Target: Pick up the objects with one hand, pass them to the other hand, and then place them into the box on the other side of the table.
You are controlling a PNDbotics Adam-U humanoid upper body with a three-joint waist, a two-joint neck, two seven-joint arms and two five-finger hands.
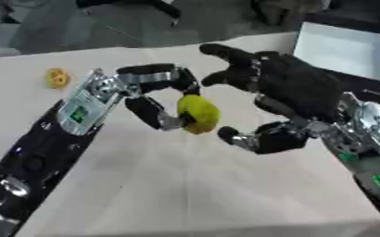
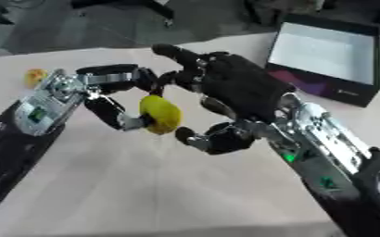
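Left hand (image 1: 157, 99) pinching a yellow lemon-shaped object (image 1: 198, 114), right hand (image 2: 230, 90) spread open beside it, box (image 2: 327, 58) shown whole only from right eye

- Pale beige flat table top (image 1: 185, 194): fills most of both views. Its far edge runs askew, lower at the left and higher toward the right. The surface is matt and plain, with a bare stretch across the near half.
- Grey smooth floor (image 1: 63, 28): shows beyond the table's far edge, across the top of the views, with lighter and darker patches.
- 1 black elongated shape (image 1: 157, 5): on the floor at the top centre, well apart from the table edge. What it is cannot be made out.
- 1 dark rounded bulk (image 1: 278, 11): on the floor at the top right, near the table's far edge. Its kind cannot be told.
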